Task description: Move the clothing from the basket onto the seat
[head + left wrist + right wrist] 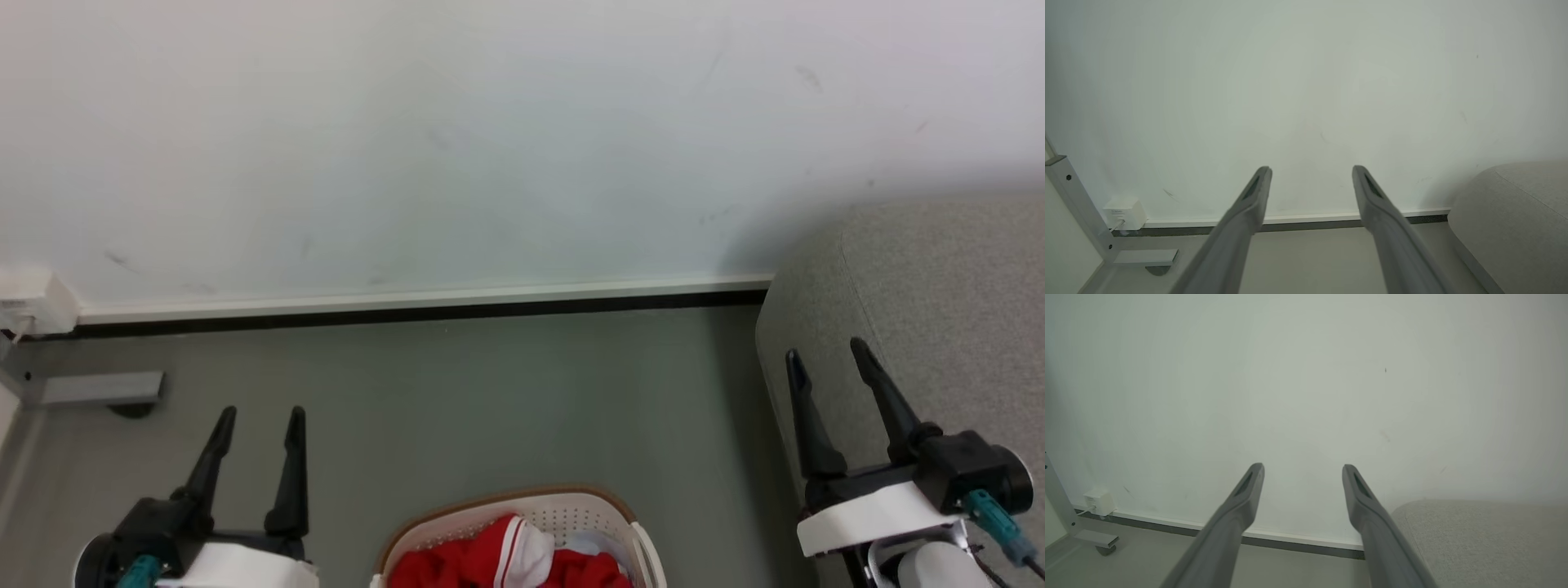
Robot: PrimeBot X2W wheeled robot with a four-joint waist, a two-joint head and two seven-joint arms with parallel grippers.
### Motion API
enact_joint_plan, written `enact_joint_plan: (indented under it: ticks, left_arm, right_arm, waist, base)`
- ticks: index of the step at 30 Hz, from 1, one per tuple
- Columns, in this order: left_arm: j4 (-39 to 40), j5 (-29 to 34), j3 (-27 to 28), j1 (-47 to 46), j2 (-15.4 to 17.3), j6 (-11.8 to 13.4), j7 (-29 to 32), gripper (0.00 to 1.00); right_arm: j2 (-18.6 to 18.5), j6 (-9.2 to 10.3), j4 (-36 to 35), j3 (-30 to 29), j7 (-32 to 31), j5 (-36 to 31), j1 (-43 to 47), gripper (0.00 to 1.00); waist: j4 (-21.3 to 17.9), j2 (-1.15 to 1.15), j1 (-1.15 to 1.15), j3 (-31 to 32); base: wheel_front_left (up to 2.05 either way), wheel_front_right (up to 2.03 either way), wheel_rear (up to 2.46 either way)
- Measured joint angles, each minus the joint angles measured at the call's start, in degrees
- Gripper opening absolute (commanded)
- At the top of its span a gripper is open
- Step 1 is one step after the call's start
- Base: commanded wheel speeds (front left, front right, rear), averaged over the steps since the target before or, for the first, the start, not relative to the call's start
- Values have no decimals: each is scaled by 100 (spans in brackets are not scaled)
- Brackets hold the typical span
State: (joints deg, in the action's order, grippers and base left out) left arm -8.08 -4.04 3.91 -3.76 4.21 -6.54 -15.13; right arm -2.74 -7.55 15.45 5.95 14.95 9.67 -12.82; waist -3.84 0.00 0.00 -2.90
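The cream basket [608, 506] with its brown rim sits at the bottom middle of the head view, cut off by the frame edge. Red clothing [473, 559] with white trim lies heaped inside it. The grey seat [939, 294] fills the right side, also seen as seat [1515, 216] and seat [1486, 539]. My left gripper [260, 412] hangs open to the left of the basket, holding nothing. My right gripper [826, 349] is open in front of the seat's rounded corner. In the wrist views, left gripper [1311, 168] and right gripper [1302, 466] point at the wall with jaws spread.
A pale wall with a white and dark skirting board [424, 300] runs across the back. A white socket box [28, 300] and a grey metal foot [102, 390] of a frame sit at far left. Grey floor [490, 400] lies between basket and wall.
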Motion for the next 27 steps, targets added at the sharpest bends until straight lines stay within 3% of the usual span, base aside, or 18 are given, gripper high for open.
enact_joint_plan:
  ticks: [11,27]
  left_arm:
    - [-423,-393,-249,-801,120,-83,-1,100]
    - [-2309,-1224,-2551,-2012,1074,-98,0,100]
  right_arm:
    - [-1,0,-367,-67,1,263,-753,100]
    - [-1,0,-1101,-287,0,353,-1648,100]
  waist:
    - [-186,0,1,-1023]
    - [-641,0,2,-2659]
  base:
    - [0,0,0]
    - [0,0,0]
